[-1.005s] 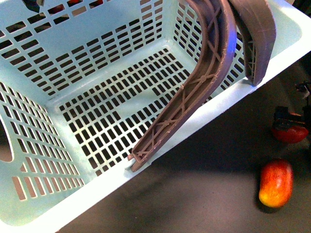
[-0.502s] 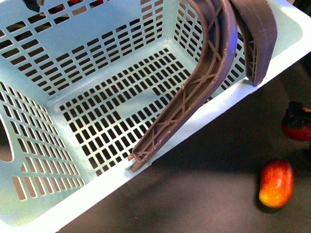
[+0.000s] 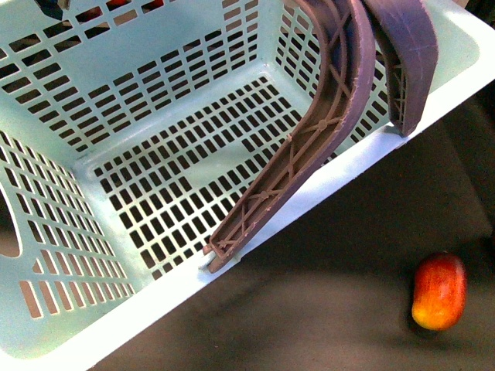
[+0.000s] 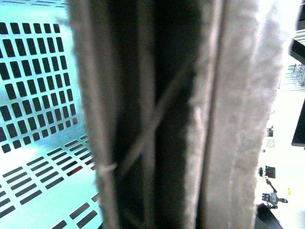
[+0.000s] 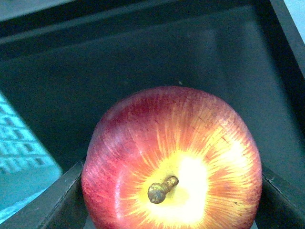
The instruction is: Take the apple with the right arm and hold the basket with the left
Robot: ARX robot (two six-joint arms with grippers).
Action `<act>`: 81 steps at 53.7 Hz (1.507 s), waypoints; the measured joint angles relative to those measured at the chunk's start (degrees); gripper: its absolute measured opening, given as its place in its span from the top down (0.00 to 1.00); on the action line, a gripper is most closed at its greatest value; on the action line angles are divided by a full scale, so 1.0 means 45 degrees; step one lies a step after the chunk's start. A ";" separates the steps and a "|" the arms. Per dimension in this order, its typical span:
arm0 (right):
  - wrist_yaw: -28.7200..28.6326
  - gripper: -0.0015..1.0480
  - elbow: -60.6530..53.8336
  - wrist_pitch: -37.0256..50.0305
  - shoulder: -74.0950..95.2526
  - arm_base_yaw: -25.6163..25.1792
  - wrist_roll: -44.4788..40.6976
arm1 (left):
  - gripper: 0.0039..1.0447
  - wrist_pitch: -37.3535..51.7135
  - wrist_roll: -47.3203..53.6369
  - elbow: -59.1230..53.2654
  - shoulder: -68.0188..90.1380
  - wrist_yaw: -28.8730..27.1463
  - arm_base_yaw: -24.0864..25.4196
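A large light-teal plastic basket (image 3: 46, 69) with slotted walls and floor fills most of the front view. It is tipped at an angle and holds nothing. Its two brown-mauve swing handles (image 3: 325, 116) are raised and run up out of the top of the picture.

In the left wrist view, one ribbed handle (image 4: 228, 119) fills the picture at very close range and is blurred. Only a tip of the left gripper's own fingers shows, so I cannot tell whether they are clamped on the handle. The closeness suggests the holding half of the task is under way.

In the right wrist view, a round red apple (image 5: 171, 162) with a yellow patch around its stem faces the camera. The right gripper (image 5: 167, 200) pinches it, with a dark finger (image 5: 57, 200) pressed to each side. A corner of the basket (image 5: 24, 152) shows beside it.

The apple and both arms are out of the front view. An elongated red-and-yellow fruit (image 3: 439, 292) lies on the dark tabletop (image 3: 325, 309), apart from the basket.

The apple appears to be grasped. Whether it is lifted clear of the surface cannot be told.
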 joint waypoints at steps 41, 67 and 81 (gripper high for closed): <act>0.2225 0.24 0.2385 -0.1491 -0.1156 0.7441 0.1015 | 0.86 0.0005 -0.0005 0.0000 0.0000 0.0005 -0.0005; 0.3113 0.08 0.2069 -0.1676 -0.1418 0.7626 0.1467 | 0.86 0.0000 0.0015 0.0000 0.0000 0.0015 0.0000; 0.4998 0.08 0.0500 -0.2249 -0.4425 0.5328 0.2414 | 0.86 0.0000 0.0112 0.0005 0.0034 -0.0107 0.0000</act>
